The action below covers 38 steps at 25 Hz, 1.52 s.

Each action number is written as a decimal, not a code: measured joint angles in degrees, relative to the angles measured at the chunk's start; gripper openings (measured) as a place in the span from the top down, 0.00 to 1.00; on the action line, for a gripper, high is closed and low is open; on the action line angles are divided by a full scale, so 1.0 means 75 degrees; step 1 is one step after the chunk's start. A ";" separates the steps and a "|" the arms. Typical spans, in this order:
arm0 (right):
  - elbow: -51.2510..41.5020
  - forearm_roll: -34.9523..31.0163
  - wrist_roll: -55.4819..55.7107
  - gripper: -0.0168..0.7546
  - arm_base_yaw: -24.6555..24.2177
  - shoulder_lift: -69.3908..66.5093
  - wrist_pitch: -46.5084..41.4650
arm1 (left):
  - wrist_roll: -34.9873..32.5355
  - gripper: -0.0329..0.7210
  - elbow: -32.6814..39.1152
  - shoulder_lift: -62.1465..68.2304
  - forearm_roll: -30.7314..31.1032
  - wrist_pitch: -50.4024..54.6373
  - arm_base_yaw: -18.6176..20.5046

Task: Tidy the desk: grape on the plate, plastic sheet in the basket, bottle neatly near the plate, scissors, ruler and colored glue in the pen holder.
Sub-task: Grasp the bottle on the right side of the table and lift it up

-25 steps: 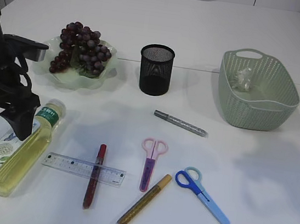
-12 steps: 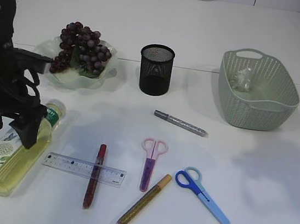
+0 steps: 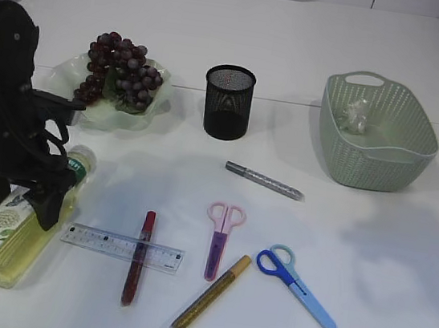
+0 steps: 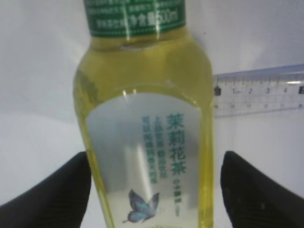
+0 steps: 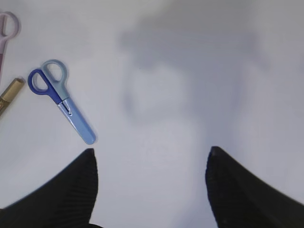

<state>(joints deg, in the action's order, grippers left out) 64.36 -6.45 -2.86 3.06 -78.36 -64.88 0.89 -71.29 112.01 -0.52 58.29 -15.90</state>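
Your left gripper (image 4: 152, 190) spread wide astride the lying bottle (image 4: 147, 123), not yet clamped, ruler (image 4: 259, 92) at its 3 o'clock, your right gripper (image 5: 152, 185) gaping over bare table (image 5: 190, 71), blue scissors (image 5: 61, 99) at 10 o'clock

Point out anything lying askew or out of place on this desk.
The bottle lies on its side instead of standing. The red glue pen lies across the ruler. Nothing looks spilled or damaged.
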 joint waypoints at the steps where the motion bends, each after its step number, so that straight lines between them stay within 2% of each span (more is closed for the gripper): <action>1: 0.0000 -0.0012 -0.0014 0.26 0.0000 0.0000 0.0000 | 0.0000 0.14 0.0000 0.0060 0.0000 0.0000 0.0000; 13: 0.0000 -0.0012 -0.0014 0.26 0.0000 0.0000 0.0000 | 0.0022 0.18 -0.0003 0.0541 0.0017 -0.0061 0.0000; 20: 0.0000 -0.0012 -0.0014 0.26 0.0000 0.0000 0.0040 | 0.0034 0.33 -0.0049 0.0590 0.0003 -0.0047 0.0000; 23: 0.0000 -0.0012 -0.0014 0.26 0.0000 0.0000 0.0055 | 0.0034 0.35 -0.0051 0.0590 0.0003 -0.0047 0.0000; 38: 0.0000 -0.0012 -0.0027 0.27 0.0000 0.0000 0.0071 | 0.0034 0.36 -0.0051 0.0575 -0.0023 -0.0124 0.0000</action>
<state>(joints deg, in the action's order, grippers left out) 64.36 -6.54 -3.06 3.06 -78.36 -64.35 1.14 -71.68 116.32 -0.70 57.36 -15.90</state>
